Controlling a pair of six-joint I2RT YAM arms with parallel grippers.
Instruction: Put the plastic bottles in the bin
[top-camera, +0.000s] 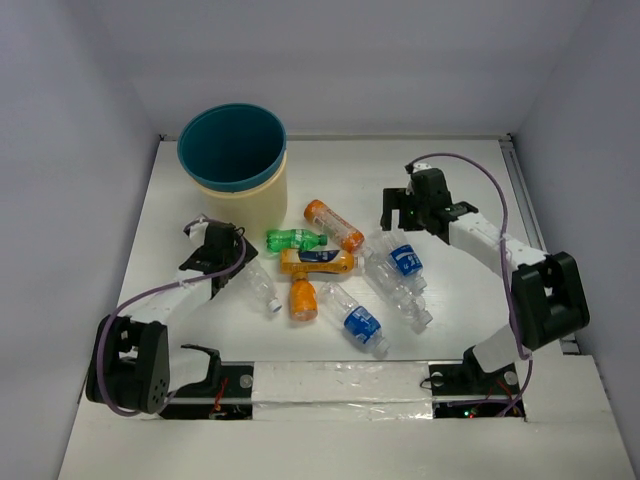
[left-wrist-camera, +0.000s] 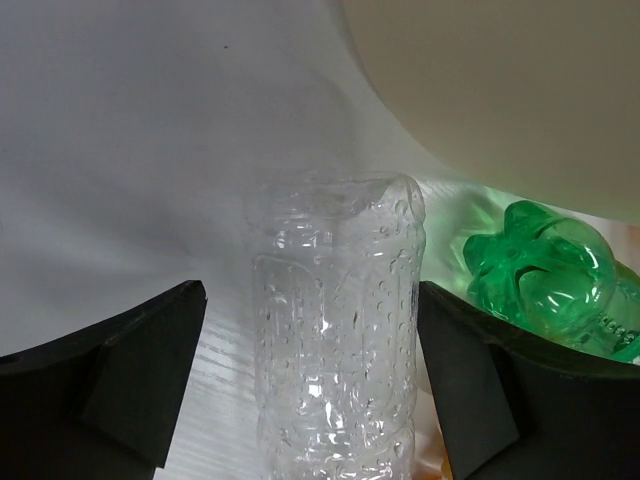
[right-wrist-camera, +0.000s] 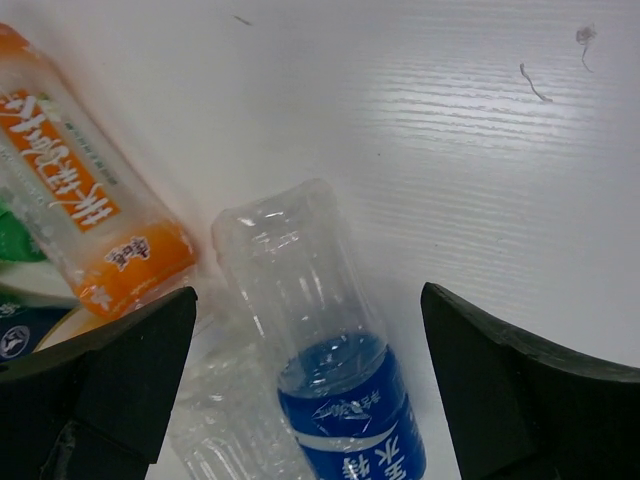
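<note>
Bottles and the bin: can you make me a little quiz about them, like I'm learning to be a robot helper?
1. True or false: the green bottle is lying inside the bin.
2. Pick one: what sits inside the open left claw? A) an orange bottle B) a clear bottle C) nothing at all
3. Fill in the blank: in the right wrist view, the labelled bottle inside the open right claw has a ____ label.

Key: 1 false, it lies on the table; 2 B; 3 blue.
</note>
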